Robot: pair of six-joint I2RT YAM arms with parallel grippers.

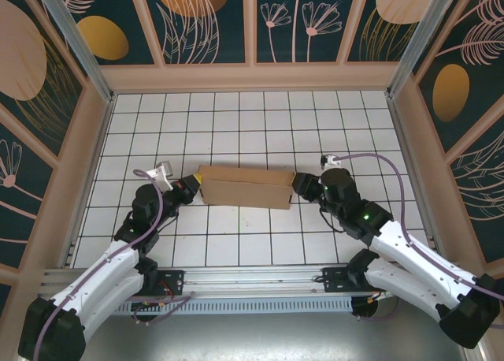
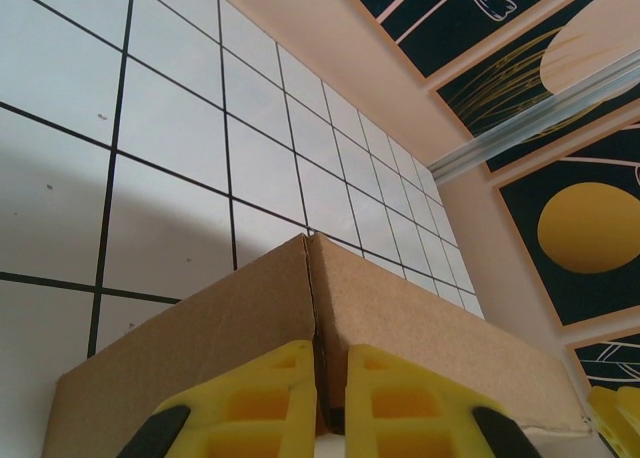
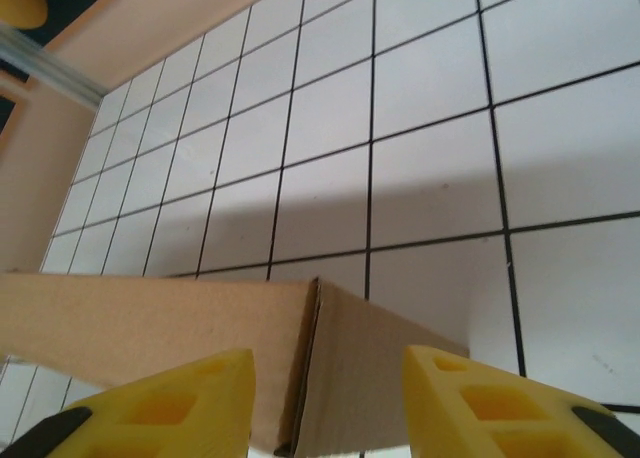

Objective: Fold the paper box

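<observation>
The paper box [image 1: 244, 186] is a long, closed brown cardboard box lying crosswise in the middle of the white gridded table. My left gripper [image 1: 193, 185] is at its left end. In the left wrist view the yellow fingers [image 2: 260, 403] stand almost together at the box's [image 2: 430, 318] corner seam, pinching a thin cardboard edge. My right gripper [image 1: 300, 186] is at the right end. There its yellow fingers [image 3: 170, 403] stand wide apart with the box's [image 3: 150, 313] corner between them, and gaps show on both sides.
The tiled table [image 1: 252, 124] stretches back to a beige rim and patterned wall panels [image 1: 205, 22] on three sides. A metal rail [image 1: 252, 278] runs along the near edge by the arm bases.
</observation>
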